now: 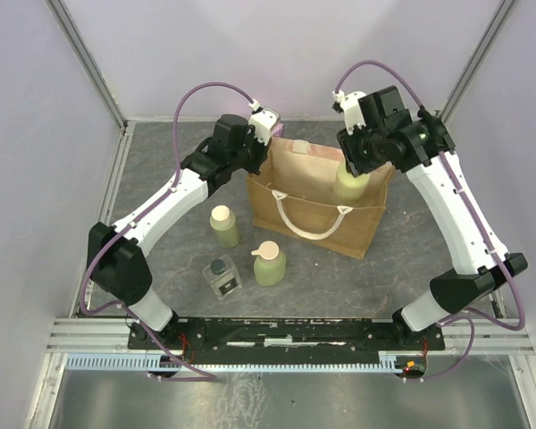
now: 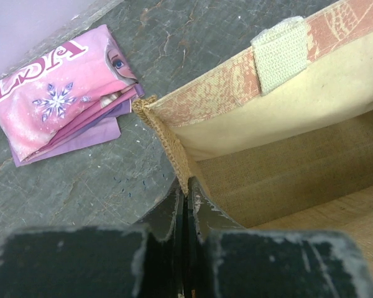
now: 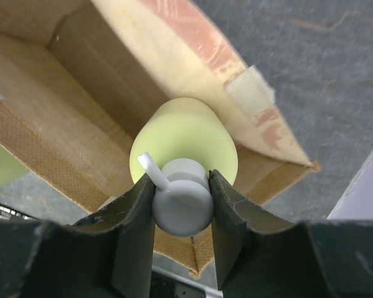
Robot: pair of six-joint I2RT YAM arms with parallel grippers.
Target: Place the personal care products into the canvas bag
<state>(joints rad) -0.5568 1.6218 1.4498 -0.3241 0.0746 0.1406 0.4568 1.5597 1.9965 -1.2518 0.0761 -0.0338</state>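
White-shelled left arm and right arm, black joints, looping purple cables, scuffed black claw fingers.

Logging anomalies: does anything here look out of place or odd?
Only a pink printed packet lying flat on the table by the canvas bag's corner; it seems unrelated to the task. Nothing looks spilled or toppled.

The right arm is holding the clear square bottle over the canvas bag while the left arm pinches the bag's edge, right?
Not quite: the right wrist view shows the right arm's jaws holding a yellow-green pump bottle over the canvas bag. The clear square bottle stands on the table. The left arm's jaws do pinch the bag's edge.
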